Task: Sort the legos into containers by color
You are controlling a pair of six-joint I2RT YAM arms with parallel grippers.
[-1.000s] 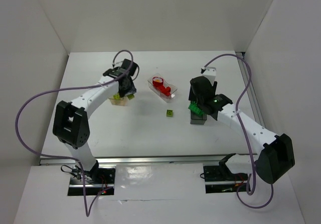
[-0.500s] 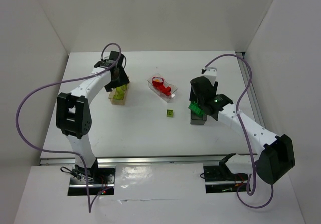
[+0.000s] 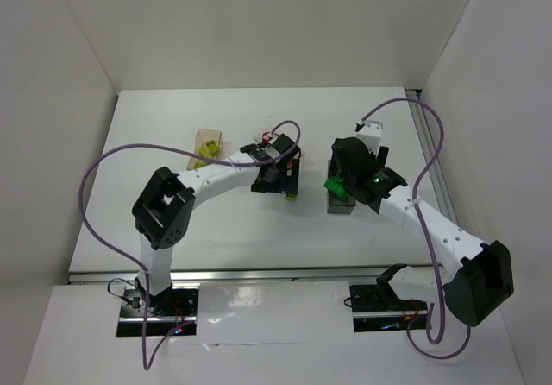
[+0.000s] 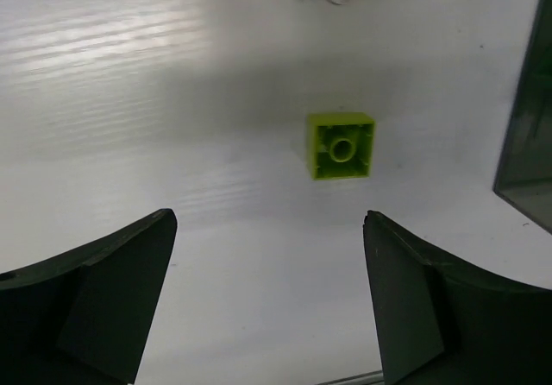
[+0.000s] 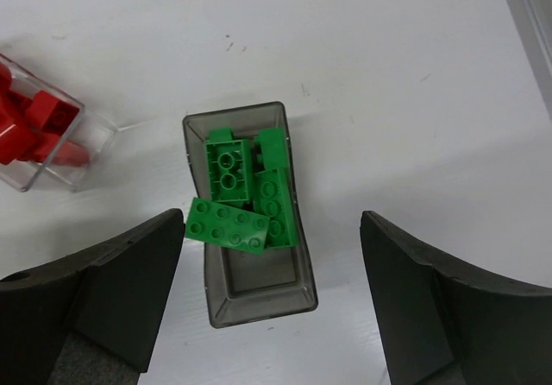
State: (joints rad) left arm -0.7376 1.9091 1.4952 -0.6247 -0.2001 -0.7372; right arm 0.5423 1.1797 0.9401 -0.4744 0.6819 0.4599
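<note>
The left gripper (image 4: 267,221) hangs low over the worktop (image 4: 129,100) with its 2 fingers spread wide and nothing between them. Just ahead of the fingertips lies 1 loose yellow-green lego (image 4: 341,147), alone on the bare surface. It sits forward of the gap and off toward the right-hand finger in the wrist view, so the gripper would, I judge, need to move forward and a little sideways before it closes. The brick looks nearly square, with no real long axis, and its sides run only slightly askew to the line between the fingers. It seems to lie hollow side up. The left arm is plainly the nearer one.

To that brick's side stands the dark grey tub (image 5: 259,299), well filled with green legos (image 5: 228,165). The right gripper (image 5: 272,221) hovers above it, also wide open and holding nothing. 1 green brick (image 5: 228,225) lies crosswise near the tub's rim, half on the others.

Farther out is the clear tub (image 5: 86,122) with the red legos (image 5: 34,117). Farthest, on the left arm's own side, is the tan tub (image 3: 207,142), which holds yellow-green pieces and is well apart from the loose brick. That is where I judge the brick belongs.
</note>
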